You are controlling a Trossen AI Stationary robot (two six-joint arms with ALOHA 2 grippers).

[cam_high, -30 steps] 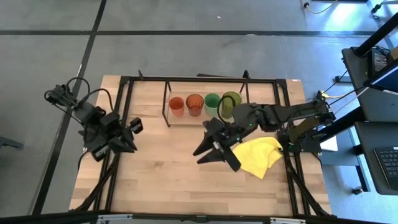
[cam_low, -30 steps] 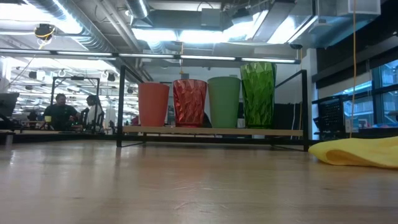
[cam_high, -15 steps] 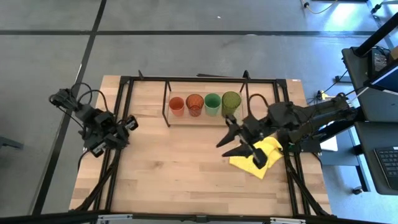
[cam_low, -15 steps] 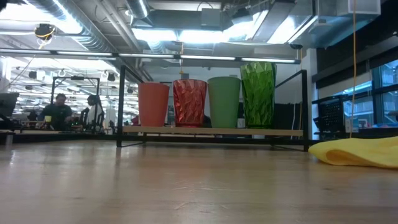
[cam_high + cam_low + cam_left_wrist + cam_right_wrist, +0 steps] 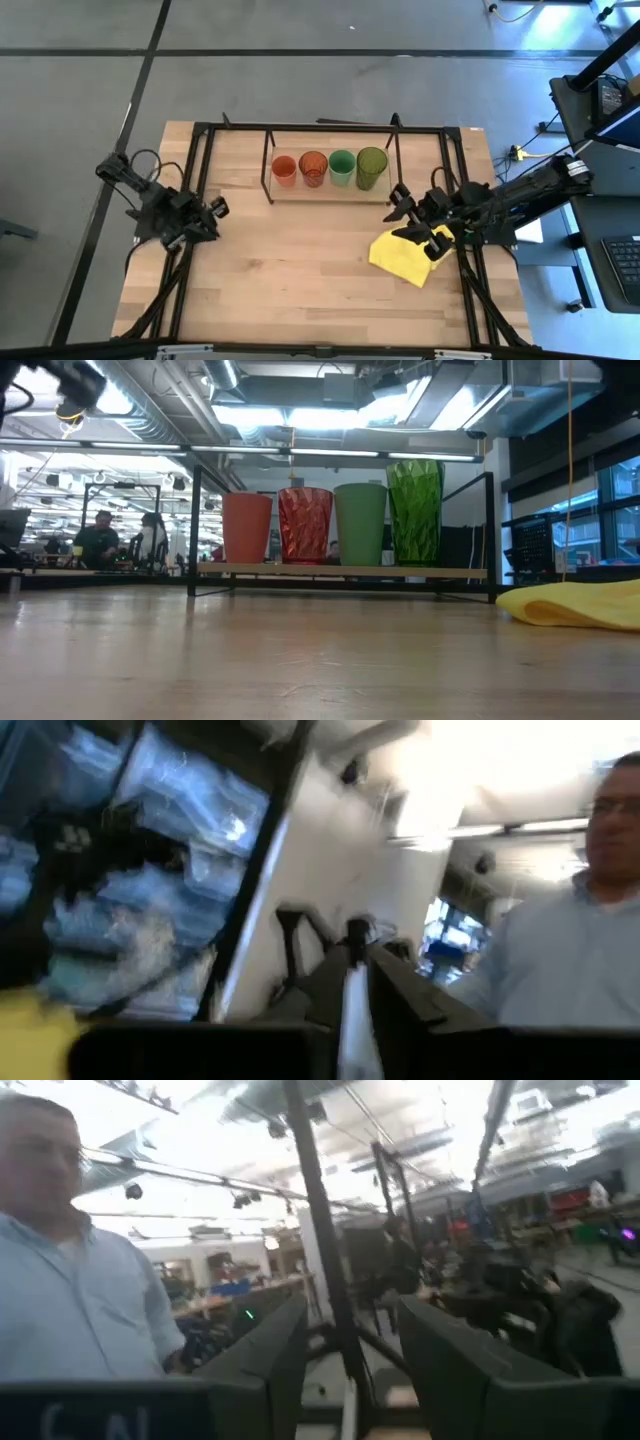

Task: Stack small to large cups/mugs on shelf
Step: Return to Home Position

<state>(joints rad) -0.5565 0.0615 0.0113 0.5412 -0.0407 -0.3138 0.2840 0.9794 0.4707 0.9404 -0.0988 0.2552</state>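
Four cups stand upright in a row on the shelf's board, by rising size from left to right: orange-red, orange-brown, bright green and the taller olive-green. The low view shows them on the board as well. My right gripper is open and empty, at the right of the table beside the yellow cloth. My left gripper is shut and empty at the table's left edge.
The yellow cloth lies crumpled on the table's right side. The table's black rails run along its edges. A person in a light blue shirt stands beyond the table, and people sit far off in the room.
My right gripper has drawn back from the table's middle toward the right edge, passing over the yellow cloth, and stays open. My left gripper has come down, staying near the left edge. The cups have not moved.
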